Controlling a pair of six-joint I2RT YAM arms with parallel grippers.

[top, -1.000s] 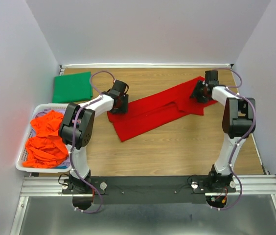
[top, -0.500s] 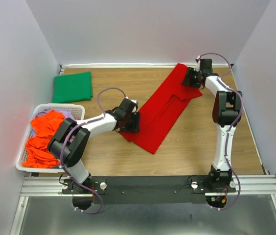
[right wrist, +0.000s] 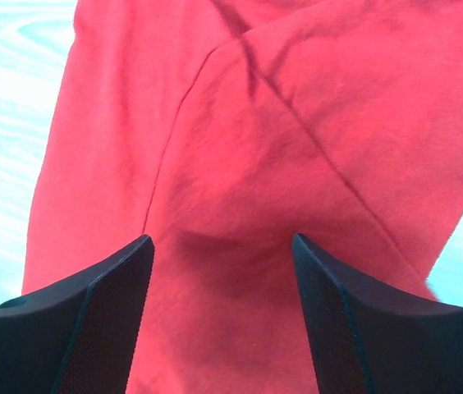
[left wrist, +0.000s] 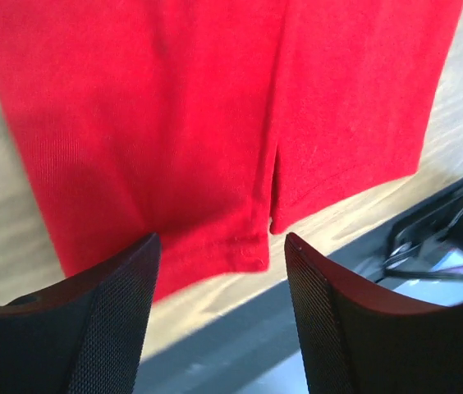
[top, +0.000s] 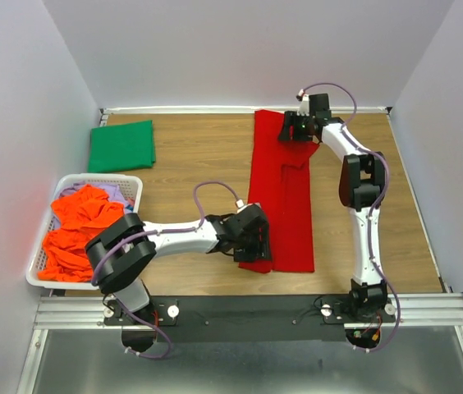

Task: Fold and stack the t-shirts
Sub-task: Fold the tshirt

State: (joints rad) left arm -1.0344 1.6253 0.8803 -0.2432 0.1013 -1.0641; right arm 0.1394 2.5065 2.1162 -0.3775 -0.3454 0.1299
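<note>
Nearest the arm bases, at about 6 o'clock on the wooden table [top: 190, 156], the left gripper [top: 252, 238] hangs over the near hem of the red t-shirt [top: 285, 197]. In the left wrist view its two black fingers [left wrist: 92, 328] stand well apart with the red cloth's hem and a short slit between two folded edges showing in the gap; nothing is pinched between them, so the jaws are open and empty.

The red t-shirt lies as a long folded strip running from 6 o'clock toward 12 o'clock, a little right of the table's middle, flat on the wood, with a folded sleeve edge showing partway up.

At 9 o'clock, a white basket [top: 38, 275] sits at the left edge of the table, holding a heap of orange t-shirts [top: 75, 234] with a bit of pale lavender cloth [top: 121, 190] peeking out at its far side.

At about 10 o'clock, in the far left corner, a dark green t-shirt [top: 121, 145] lies folded flat, well apart from the red one.

At 12 o'clock, the right gripper [top: 295, 129] is at the far end of the red strip. In its wrist view the fingers [right wrist: 84, 320] are spread wide over creased red cloth, gripping nothing.
</note>
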